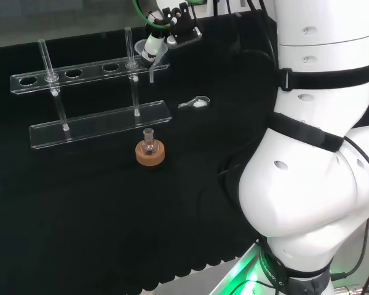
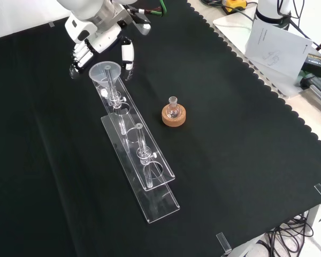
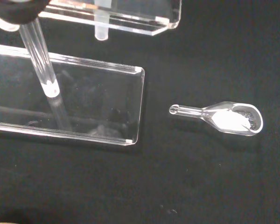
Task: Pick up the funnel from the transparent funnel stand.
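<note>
- The funnel (image 2: 105, 72) is seen seated in the end hole of the transparent funnel stand (image 2: 140, 160), at the far end of the stand in the front view; its stem hangs down through the upper rail, so the lift has not yet been made.
- The robot hand (image 2: 99, 40) is placed right at the funnel, above and behind its cone in the front view. White fingers (image 2: 128, 53) are seen just beside the rim on one side, and darker ones reach down on the other side.
- Whether the funnel is already touched cannot be told. The fingers appear partly curled around the cone, but a closed grip is not plainly shown.
- In the head view the robot hand (image 1: 157, 40) is seen over the right end of the stand, with the funnel (image 1: 152, 61) just below it.
- The approach is judged done; closing on the cone and raising it clear of the hole are left.
- A small flask on a cork ring (image 2: 174, 115) and a glass scoop (image 3: 221, 117) holding white powder lie apart on the surface (image 2: 246, 160), untouched.
</note>
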Controlling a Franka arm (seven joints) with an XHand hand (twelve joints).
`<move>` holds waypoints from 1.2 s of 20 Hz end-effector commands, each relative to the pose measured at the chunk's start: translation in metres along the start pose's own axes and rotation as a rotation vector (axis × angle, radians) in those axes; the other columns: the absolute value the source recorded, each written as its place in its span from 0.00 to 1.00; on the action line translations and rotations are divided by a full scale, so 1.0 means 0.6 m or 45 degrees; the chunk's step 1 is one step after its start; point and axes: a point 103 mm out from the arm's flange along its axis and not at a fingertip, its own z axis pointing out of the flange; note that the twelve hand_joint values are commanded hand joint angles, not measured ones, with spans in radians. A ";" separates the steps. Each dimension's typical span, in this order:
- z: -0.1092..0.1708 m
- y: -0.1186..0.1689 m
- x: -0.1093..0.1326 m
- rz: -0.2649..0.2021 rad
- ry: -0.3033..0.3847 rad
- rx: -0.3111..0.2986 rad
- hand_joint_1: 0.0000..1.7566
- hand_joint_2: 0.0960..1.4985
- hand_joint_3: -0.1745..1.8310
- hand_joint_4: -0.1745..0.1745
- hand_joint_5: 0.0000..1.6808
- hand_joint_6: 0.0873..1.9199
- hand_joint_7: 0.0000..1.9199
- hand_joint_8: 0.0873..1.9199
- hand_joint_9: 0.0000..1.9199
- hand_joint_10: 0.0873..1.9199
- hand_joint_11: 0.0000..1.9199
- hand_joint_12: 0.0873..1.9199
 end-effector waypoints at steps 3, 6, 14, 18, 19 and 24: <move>-0.004 0.004 0.009 -0.042 -0.037 0.016 0.40 0.43 0.21 0.66 0.09 0.00 0.00 0.22 0.08 0.43 0.15 0.77; 0.000 0.008 0.007 -0.040 -0.042 0.039 0.41 0.42 0.23 0.67 0.12 0.00 0.00 0.27 0.10 0.42 0.16 0.77; 0.003 0.001 -0.003 0.016 -0.071 -0.047 0.40 0.41 0.29 0.56 0.27 0.00 0.13 0.32 0.28 0.31 0.18 0.74; -0.006 -0.010 -0.005 0.082 -0.121 -0.162 0.38 0.44 0.31 0.48 0.38 0.01 0.29 0.34 0.43 0.29 0.21 0.70; -0.010 -0.015 -0.005 0.093 -0.127 -0.199 0.38 0.45 0.31 0.47 0.40 0.02 0.32 0.35 0.46 0.29 0.22 0.69; -0.037 -0.038 -0.003 0.100 -0.160 -0.299 0.40 0.48 0.31 0.45 0.45 0.24 0.38 0.36 0.53 0.31 0.25 0.66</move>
